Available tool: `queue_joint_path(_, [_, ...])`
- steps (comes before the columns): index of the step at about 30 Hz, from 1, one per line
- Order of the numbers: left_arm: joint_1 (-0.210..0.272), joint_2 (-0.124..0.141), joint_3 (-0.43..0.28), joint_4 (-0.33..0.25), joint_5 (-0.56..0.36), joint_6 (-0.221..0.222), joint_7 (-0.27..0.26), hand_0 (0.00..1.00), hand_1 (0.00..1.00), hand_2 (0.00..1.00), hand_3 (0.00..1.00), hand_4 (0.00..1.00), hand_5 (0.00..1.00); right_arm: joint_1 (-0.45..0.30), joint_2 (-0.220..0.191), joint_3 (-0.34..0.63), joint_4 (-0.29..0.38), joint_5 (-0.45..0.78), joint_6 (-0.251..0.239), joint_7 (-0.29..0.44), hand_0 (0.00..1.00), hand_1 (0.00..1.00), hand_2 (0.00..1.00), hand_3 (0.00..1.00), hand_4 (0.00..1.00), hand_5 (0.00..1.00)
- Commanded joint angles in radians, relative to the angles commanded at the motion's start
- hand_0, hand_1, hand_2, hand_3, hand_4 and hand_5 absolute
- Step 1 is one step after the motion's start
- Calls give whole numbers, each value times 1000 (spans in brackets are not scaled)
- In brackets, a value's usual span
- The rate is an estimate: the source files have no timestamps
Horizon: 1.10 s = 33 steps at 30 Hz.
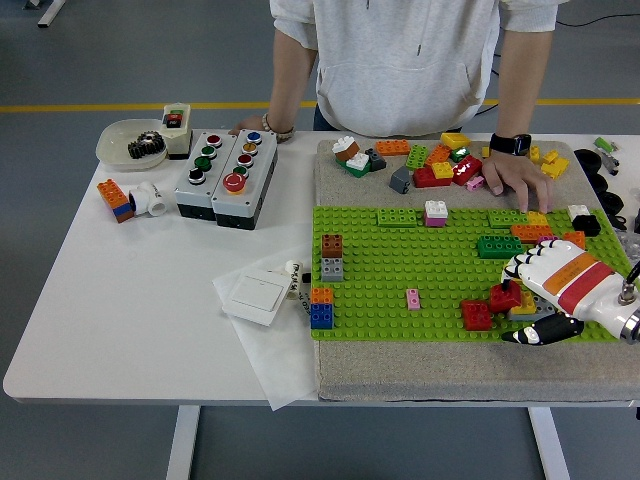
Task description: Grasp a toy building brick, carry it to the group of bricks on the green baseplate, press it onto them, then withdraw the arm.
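From the head view, the right hand (548,292) presses a fingertip on top of a red brick (505,296) on the green baseplate (400,265), right beside another red brick (476,315) stuck on it. A person's hand (517,177) rests on the plate's far edge.

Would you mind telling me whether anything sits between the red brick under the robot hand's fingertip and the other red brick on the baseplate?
Nothing visible does. The right robot hand presses a fingertip on a red brick beside the red brick on the green baseplate; only bare studs separate them.
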Motion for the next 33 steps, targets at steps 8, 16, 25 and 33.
queue_joint_path(8, [3,-1,-5,0,8,0,3,746,737,726,585,613,646,-8,-5,11,7,0,0,0,589,576,663,535,998,628])
queue_joint_path(16, [3,-1,-3,-1,8,0,2,748,737,726,584,613,646,-13,-9,28,13,0,2,-3,585,573,661,535,998,632])
queue_joint_path(25, [4,-1,-4,0,7,0,2,745,737,726,585,613,646,-18,-13,36,14,0,3,-1,577,572,658,535,998,632])
queue_joint_path(33, [1,0,-1,0,3,1,0,744,736,726,585,613,646,-27,-16,49,12,0,5,1,574,570,658,536,998,633])
